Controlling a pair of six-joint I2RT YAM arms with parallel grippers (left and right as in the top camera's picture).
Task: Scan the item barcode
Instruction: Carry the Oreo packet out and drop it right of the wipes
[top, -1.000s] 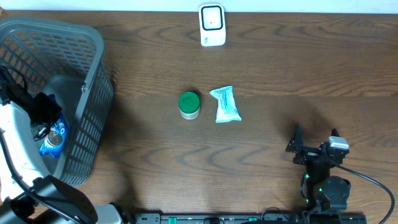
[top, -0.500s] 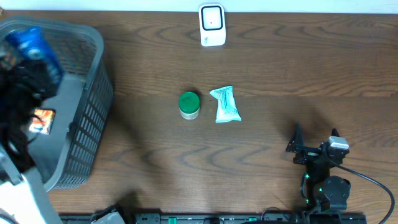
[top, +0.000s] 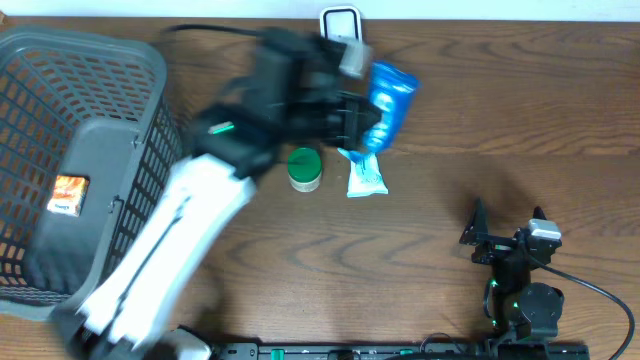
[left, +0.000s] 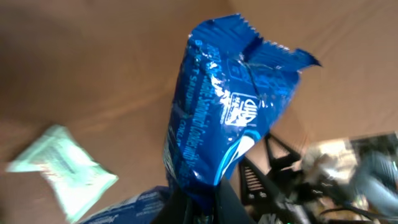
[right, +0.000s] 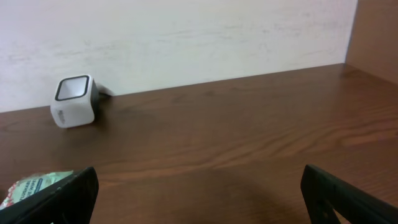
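Toward the far edge, the left gripper (top: 368, 120) clamps the blue packet (top: 392, 92) just right of the scanner (right: 73, 102), the packet's long axis running far-to-near. The right gripper (top: 507, 235) sits wide open, well apart.

1 basket (top: 100, 45), 1 scanner (right: 73, 101), 1 blue packet (left: 224, 118), 1 green-lid jar (top: 304, 170), 1 mint pouch (top: 366, 180), prob. 1 orange item (top: 66, 195) in basket, too small to ID.

Left arm (top: 190, 215) swung out of basket (top: 90, 40), blue packet (top: 388, 100) carried over beside scanner (top: 338, 18)
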